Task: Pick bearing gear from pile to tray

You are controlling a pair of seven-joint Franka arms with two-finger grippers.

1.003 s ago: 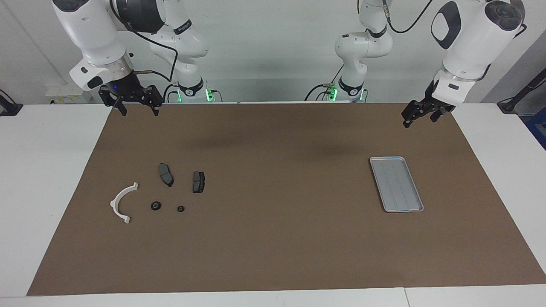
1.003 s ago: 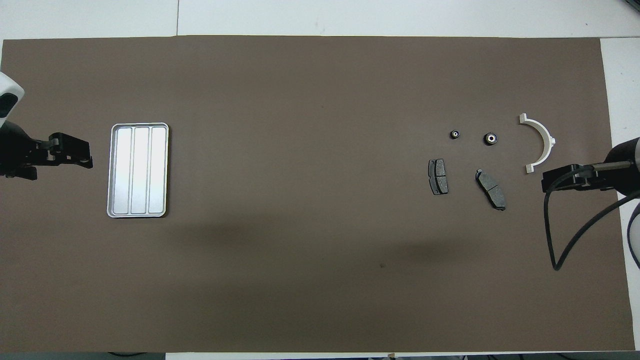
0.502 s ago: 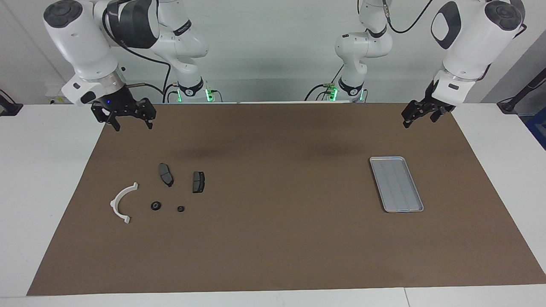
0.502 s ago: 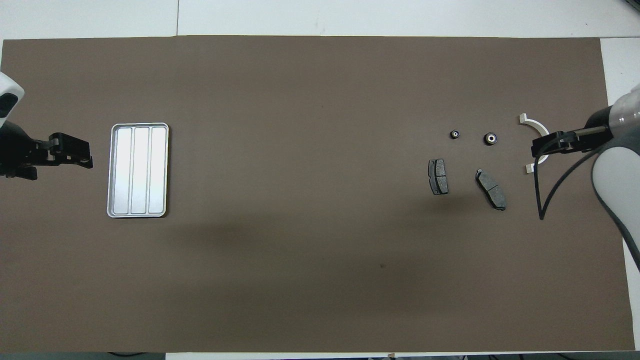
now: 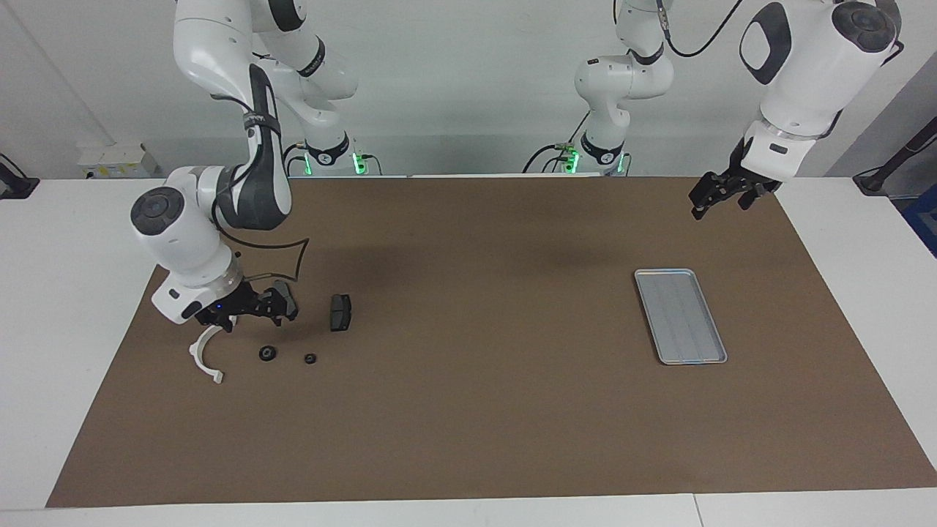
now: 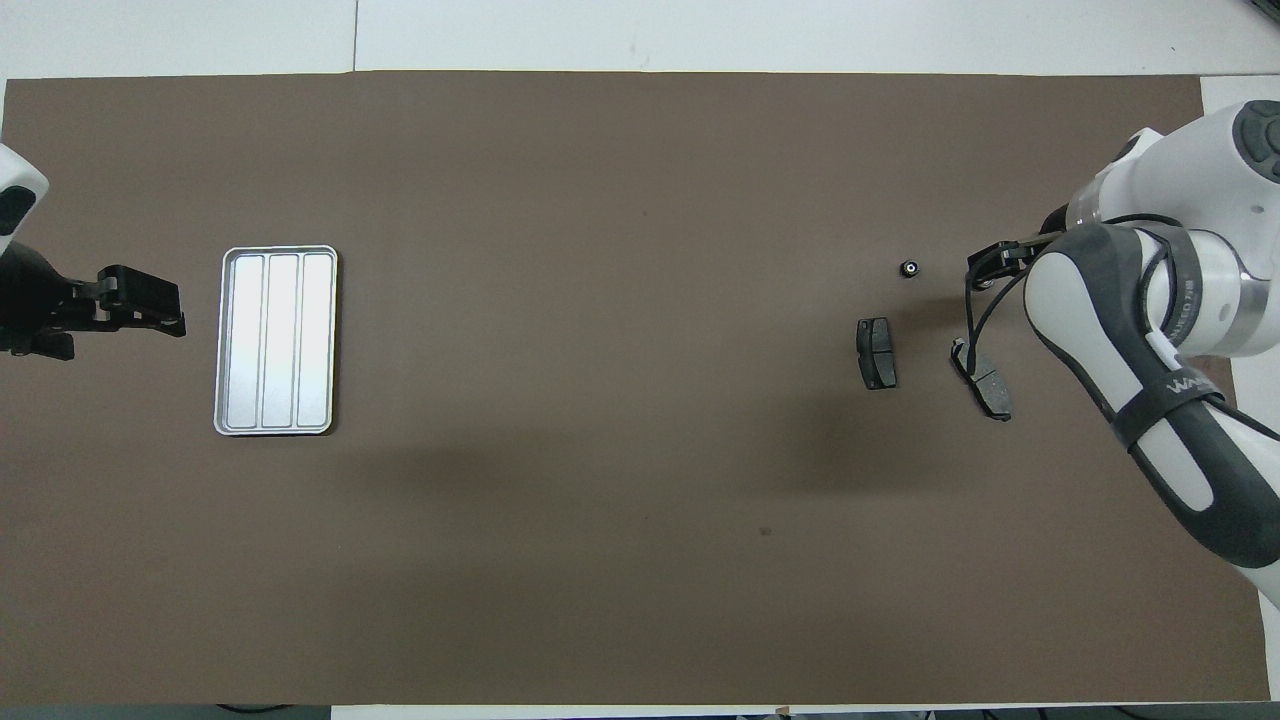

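Facing view: right gripper (image 5: 252,315) low over the pile at the right arm's end of the mat (image 5: 476,410), jaws wide, nothing held, tips above the table. It hangs over the larger ring, mostly hiding one brake pad, w/ the white bracket (image 5: 203,359) just beside and partly under the wrist. Larger ring (image 5: 268,353) and smaller ring (image 5: 310,359) lie about as far from the robots as the gripper, apart from each other. Second pad (image 5: 340,312) beside the gripper, toward the table's middle. Tray (image 5: 680,315) well apart, at the left arm's end, nothing in it. Left gripper (image 5: 721,196) waits up over the mat's edge near its base, jaws wide, holding nothing.

Overhead view: right arm covers the bracket and most of the larger ring. Smaller ring (image 6: 910,268), second pad (image 6: 876,353) and first pad (image 6: 985,382) show. Tray (image 6: 276,340) sits beside the left gripper (image 6: 165,310), not touching.
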